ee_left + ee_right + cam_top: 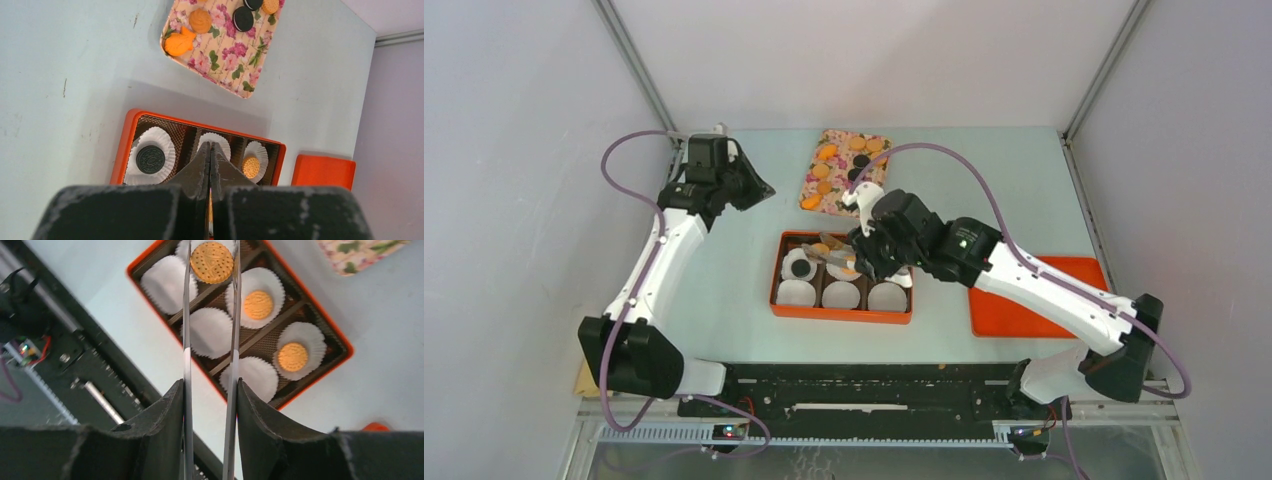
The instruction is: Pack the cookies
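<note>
— Right jaws?
— Clamped on tongs (186, 340) pinching a tan cookie (212, 262) above the orange box (841, 318).
— Left jaws?
— Shut, empty, at ten o'clock from the box.
— Other cookies (292, 356)?
— Some in the box's paper cups (210, 332) — more on the floral tray (235, 55), twelve o'clock, on the counter (984, 190).

The right claw (862, 263), gripping tongs (826, 256), hovers over the orange box (841, 317).

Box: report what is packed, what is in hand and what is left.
Done: a black cookie and two tan cookies sit in far-row liners of the box. In hand: the right end effector holds tongs gripping another tan cookie. Left: three near-row liners are empty; more cookies wait on the tray.
</note>
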Available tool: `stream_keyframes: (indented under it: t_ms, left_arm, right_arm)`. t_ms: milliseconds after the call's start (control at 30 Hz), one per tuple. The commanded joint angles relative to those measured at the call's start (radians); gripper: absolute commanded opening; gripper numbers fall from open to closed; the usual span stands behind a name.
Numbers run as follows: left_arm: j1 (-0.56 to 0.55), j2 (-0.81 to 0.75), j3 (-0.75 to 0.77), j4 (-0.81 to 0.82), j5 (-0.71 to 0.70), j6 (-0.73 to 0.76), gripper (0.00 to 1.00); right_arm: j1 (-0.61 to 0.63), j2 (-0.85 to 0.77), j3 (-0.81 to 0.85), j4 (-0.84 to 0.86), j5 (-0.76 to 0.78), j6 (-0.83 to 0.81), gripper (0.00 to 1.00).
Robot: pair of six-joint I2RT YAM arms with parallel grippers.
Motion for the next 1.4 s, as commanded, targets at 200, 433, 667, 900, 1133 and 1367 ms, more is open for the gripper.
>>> stream_keyframes:
  t_ms: [200,433,667,900,1133,1367]
  left_arm:
    - [0.006,-0.077,0.026,-0.006,-0.029,0.025,0.0]
    - [0.006,-0.087,0.02,-0.008,-0.038,0.034,0.0]
    - [0.007,-0.086,0.013,-0.011,-0.04,0.037,0.0]
    - [0.007,-0.079,0.016,-0.011,-0.037,0.04,0.0]
    - [0.007,-0.074,0.018,-0.01,-0.034,0.042,0.0]
    - [0.007,-0.068,0.013,-0.005,-0.028,0.042,0.0]
  right_arm:
    - [0.132,0.015,-0.024,0.002,-0.069,0.004,0.19]
    - [0.166,0.121,0.015,0.04,-0.065,-0.008,0.19]
    - [0.169,0.183,0.047,0.064,-0.068,-0.022,0.19]
    - [0.175,0.212,0.066,0.077,-0.066,-0.021,0.18]
    - [0.177,0.228,0.097,0.081,-0.035,-0.027,0.18]
    - [0.179,0.251,0.096,0.117,-0.017,-0.031,0.19]
